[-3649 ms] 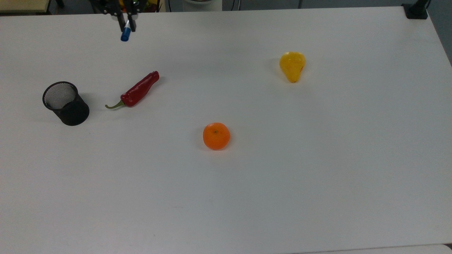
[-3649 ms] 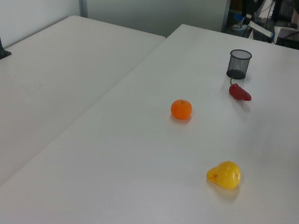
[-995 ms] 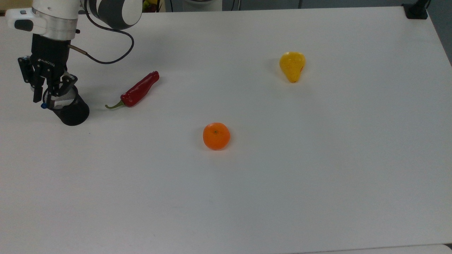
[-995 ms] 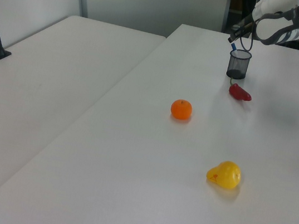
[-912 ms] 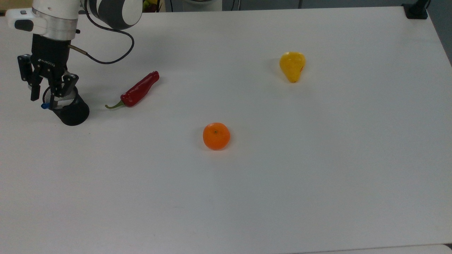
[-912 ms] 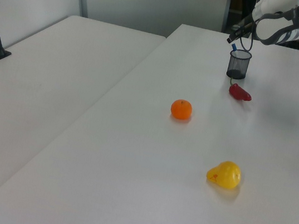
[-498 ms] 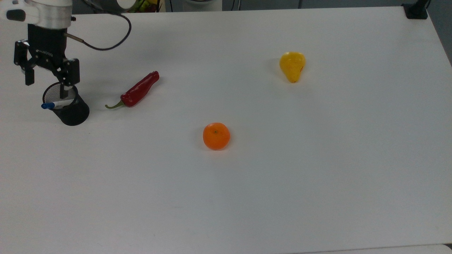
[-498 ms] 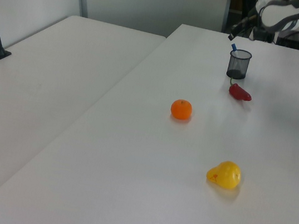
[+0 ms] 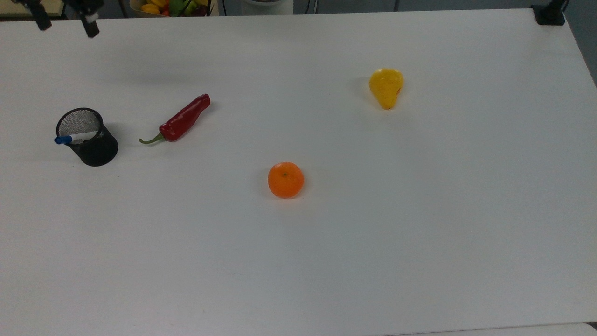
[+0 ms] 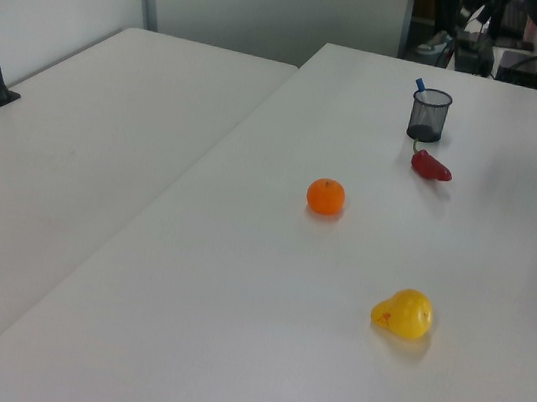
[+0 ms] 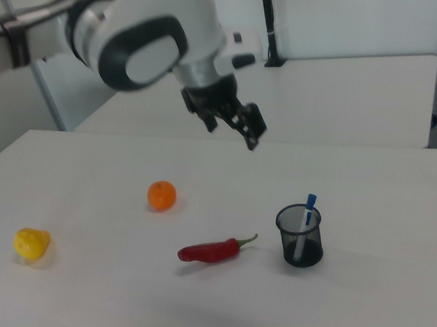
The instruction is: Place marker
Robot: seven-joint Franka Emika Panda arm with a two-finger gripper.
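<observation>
Black mesh cup (image 9: 87, 137) on the white table (image 9: 373, 242) holds the marker (image 9: 74, 138); we see it leaning, blue cap up over the rim at the cup's 9 o'clock in the top view. Well above, our gripper (image 11: 239, 124) hangs with its fingers (image 9: 90, 25) spread wide and nothing between them. From the cup, the chili (image 9: 179, 121) lies at 3 o'clock in the top view, the orange (image 9: 285, 179) at 4 and the pear (image 9: 386, 87) at 2.
</observation>
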